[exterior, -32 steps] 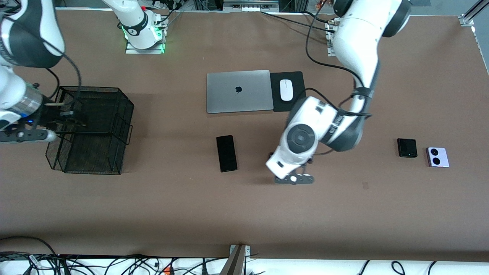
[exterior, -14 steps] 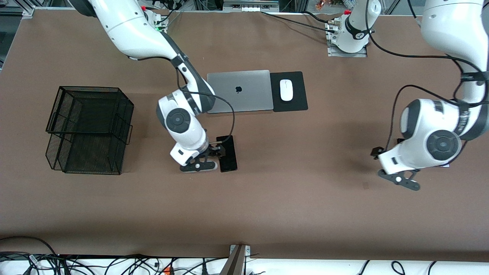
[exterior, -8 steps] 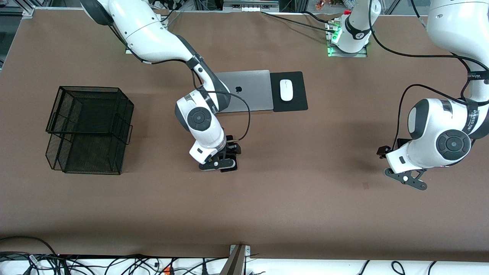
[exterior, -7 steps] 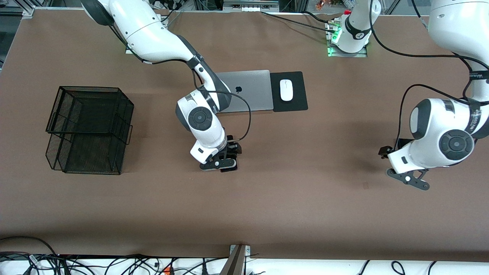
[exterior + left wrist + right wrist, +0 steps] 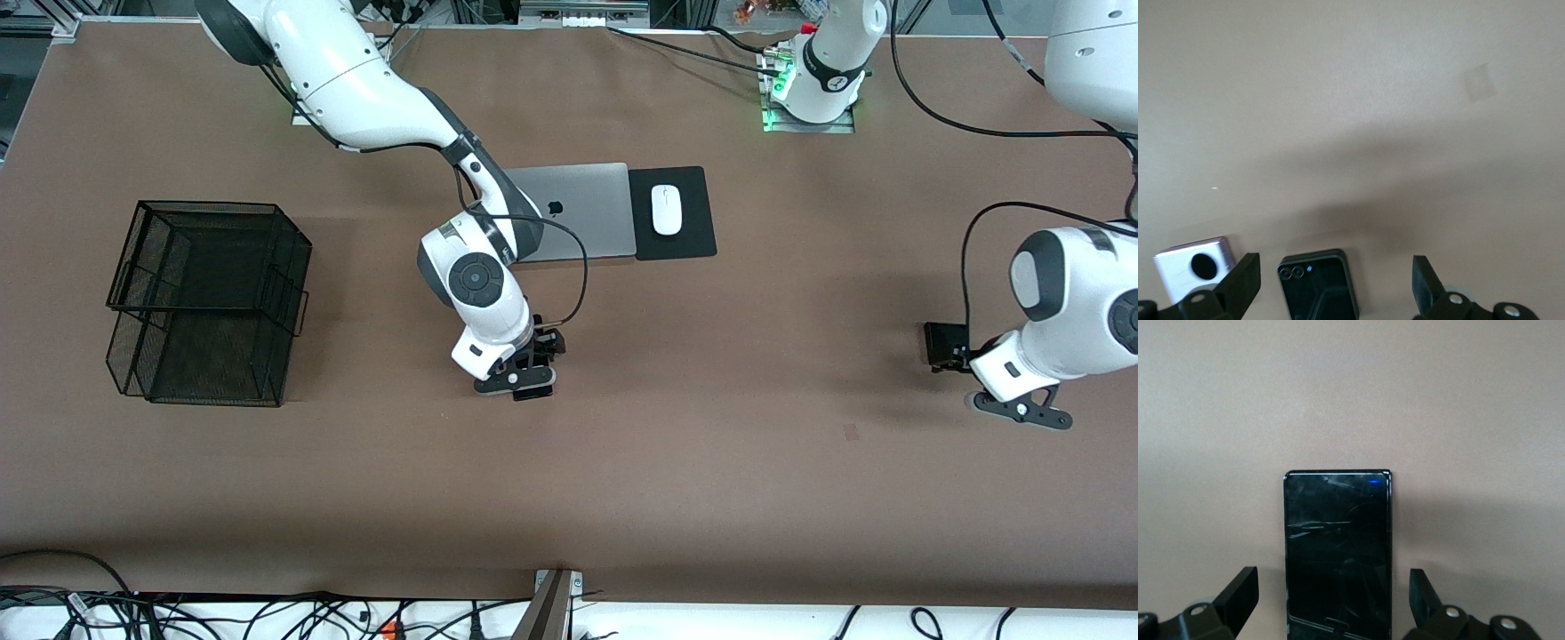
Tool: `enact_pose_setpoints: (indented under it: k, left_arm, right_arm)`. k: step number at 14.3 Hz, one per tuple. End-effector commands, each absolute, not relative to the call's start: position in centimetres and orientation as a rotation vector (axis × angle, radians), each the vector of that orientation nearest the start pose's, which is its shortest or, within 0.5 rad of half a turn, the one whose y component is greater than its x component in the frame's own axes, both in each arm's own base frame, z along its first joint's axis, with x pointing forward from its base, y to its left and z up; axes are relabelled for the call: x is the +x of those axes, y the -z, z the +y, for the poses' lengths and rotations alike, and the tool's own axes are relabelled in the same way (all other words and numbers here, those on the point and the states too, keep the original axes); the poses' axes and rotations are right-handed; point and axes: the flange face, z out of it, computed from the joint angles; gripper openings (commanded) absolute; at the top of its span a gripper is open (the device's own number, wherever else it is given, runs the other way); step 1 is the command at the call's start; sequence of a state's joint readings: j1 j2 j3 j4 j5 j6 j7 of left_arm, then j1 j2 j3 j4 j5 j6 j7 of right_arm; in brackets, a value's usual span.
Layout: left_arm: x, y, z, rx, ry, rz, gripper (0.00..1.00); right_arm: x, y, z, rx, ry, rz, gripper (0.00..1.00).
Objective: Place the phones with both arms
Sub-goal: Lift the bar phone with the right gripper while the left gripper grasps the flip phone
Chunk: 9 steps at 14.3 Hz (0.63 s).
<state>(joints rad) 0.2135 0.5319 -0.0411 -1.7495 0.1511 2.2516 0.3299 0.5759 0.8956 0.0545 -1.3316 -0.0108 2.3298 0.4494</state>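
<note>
Two arms are at work in the front view: the right end effector (image 5: 524, 373) hangs low over the long black phone (image 5: 532, 392), of which only one end peeks out from under it, midway along the tabletop (image 5: 711, 498) and nearer the camera than the grey laptop (image 5: 582, 212) and white mouse (image 5: 666, 209); the left end effector (image 5: 973, 363) sits over the small black flip phone (image 5: 942, 343) toward the left arm's end, and the lavender phone is hidden there by the arm. A black mesh basket (image 5: 209, 302) stands toward the right arm's end. In the left wrist view the left end effector's fingers (image 5: 1238, 283) are spread wide, empty, straddling the flip phone (image 5: 1318, 285), with the lavender phone (image 5: 1195, 267) lying just beside it, close to one finger. In the right wrist view the right end effector (image 5: 1335, 600) is likewise wide and empty, its fingers either side of the slab (image 5: 1338, 553). All three phones look rigid, glassy and slick, probably light but easy to scratch, so the firmest hold is likely across the narrow width at the side edges. The slab's long axis runs away from the camera in the front view, lying along the gap between the fingers. The flip phone is nearly square, its lens end pointing away from the wrist.
</note>
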Motion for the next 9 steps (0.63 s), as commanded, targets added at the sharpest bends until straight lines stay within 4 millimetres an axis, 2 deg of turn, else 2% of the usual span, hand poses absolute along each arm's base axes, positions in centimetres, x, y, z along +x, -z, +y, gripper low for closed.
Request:
enact_pose_setpoints:
  k: [1, 5, 8, 9]
  left_arm:
    - [61.9, -24.8, 12.0, -3.056, -0.031, 0.340, 1.00]
    - [61.2, -24.6, 13.2, -3.064, -0.026, 0.275, 1.00]
    - [59.8, -24.1, 16.8, -3.072, -0.043, 0.222, 1.00]
    - [59.7, -24.0, 17.0, -3.071, -0.037, 0.232, 1.00]
  right_arm:
    - [61.4, -19.6, 43.8, -3.050, 0.106, -0.297, 1.00]
    - [60.9, -18.6, 44.1, -3.056, 0.086, -0.297, 1.00]
    - [60.7, -17.7, 44.1, -3.062, 0.074, -0.292, 1.00]
    - [60.4, -17.5, 44.5, -3.062, 0.072, -0.299, 1.00]
